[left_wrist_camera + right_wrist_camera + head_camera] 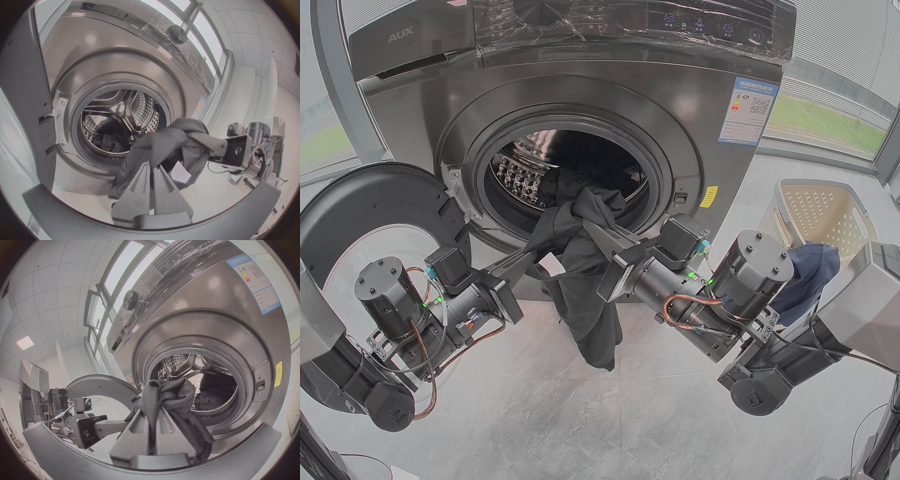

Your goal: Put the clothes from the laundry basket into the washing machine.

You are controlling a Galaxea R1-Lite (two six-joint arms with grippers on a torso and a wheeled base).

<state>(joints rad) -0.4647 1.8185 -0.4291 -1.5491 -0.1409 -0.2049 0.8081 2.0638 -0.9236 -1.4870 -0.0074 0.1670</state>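
At your right elbow, the laundry basket [822, 209] sits on the floor beside the machine, cream plastic with punched holes, and a blue garment [809, 269] lies bunched at its near edge, partly hidden behind your right arm. Further ahead, the washing machine [569, 94] faces you with its round door [369, 206] swung wide open to your left. Look into the drum [131, 109]: dark clothes [109, 142] already lie heaped low at the back of it.

Now your piece, the dark garment [581, 275]. It is charcoal black with a fine mesh weave, and a white label [552, 264] shows on its left side. Its top is gathered into a knot of folds right at the lower lip of the opening, just at the threshold. The rest hangs in one long tail down the front of the machine toward the floor tiles. You cannot tell whether the tail touches the floor.

Both your arms reach forward and converge at the mouth of the drum. Your left gripper [152, 167] comes in low from the left, fingers pressed together at the cloth's left edge near the label. Your right gripper [155, 411] sits a little higher and closer to the opening, pinching the bunched top of the fabric, which spills over its fingertips.
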